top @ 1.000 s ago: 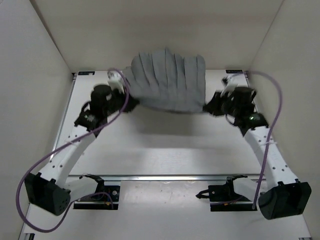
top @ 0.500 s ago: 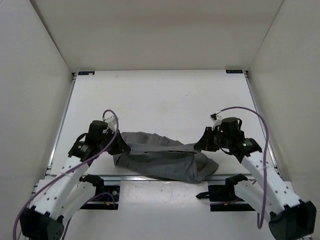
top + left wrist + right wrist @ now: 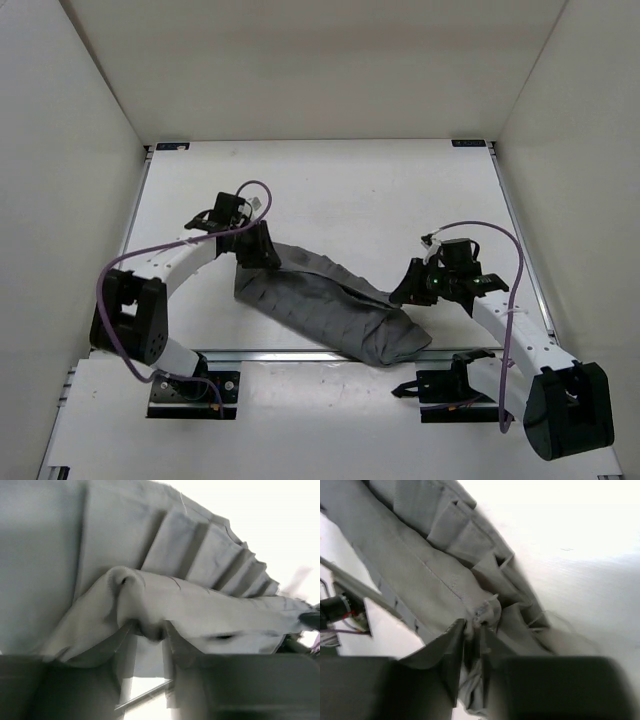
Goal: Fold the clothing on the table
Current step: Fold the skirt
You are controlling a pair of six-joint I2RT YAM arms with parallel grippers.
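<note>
On white table (image 3: pixel 330 190), white walls (image 3: pixel 300 70) at 9, 12 and 3 o'clock: grey clothing (image 3: pixel 320 305), bunched into a pleated band toward 6 o'clock. Stretched lengthwise from 10 to 4 o'clock, bulkier end at 5. At its 10 o'clock end, left gripper (image 3: pixel 264 254), half open around a fold. At 4 o'clock, right gripper (image 3: pixel 408 292), pinched tight on clothing.

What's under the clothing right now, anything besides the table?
Only the white table shows around the clothing; its near end overlaps the metal rail. Whatever lies beneath the fabric is covered and cannot be seen.
</note>
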